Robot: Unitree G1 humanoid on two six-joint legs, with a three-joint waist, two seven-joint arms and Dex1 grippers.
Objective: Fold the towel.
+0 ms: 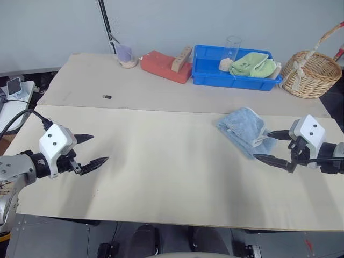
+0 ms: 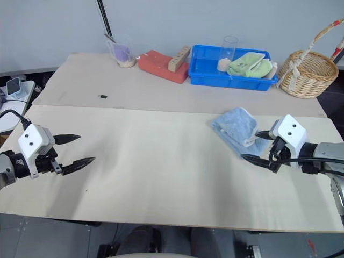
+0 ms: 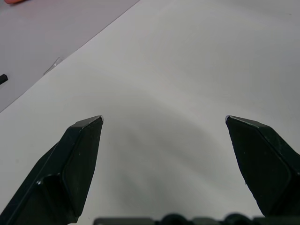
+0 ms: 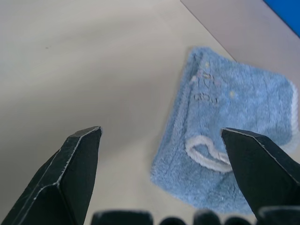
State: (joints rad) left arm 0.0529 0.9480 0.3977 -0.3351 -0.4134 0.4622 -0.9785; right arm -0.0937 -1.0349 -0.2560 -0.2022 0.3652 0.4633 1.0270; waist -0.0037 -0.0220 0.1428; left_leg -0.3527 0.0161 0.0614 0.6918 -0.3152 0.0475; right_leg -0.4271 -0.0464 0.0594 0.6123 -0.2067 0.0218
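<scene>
Basket (image 1: 310,75) cut by the frame edge, small dark object (image 1: 107,97) too small to identify

Bright even light, soft shadows, wrist pics slightly soft, no glare

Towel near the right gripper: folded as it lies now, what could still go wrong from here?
The towel lies as a loose folded bundle with a pale hem curling out at one side, so the fold may spring open. The open right gripper hangs close beside it; a careless move could snag or drag the cloth. The open left gripper is far across the table, too distant to steady it.
</scene>
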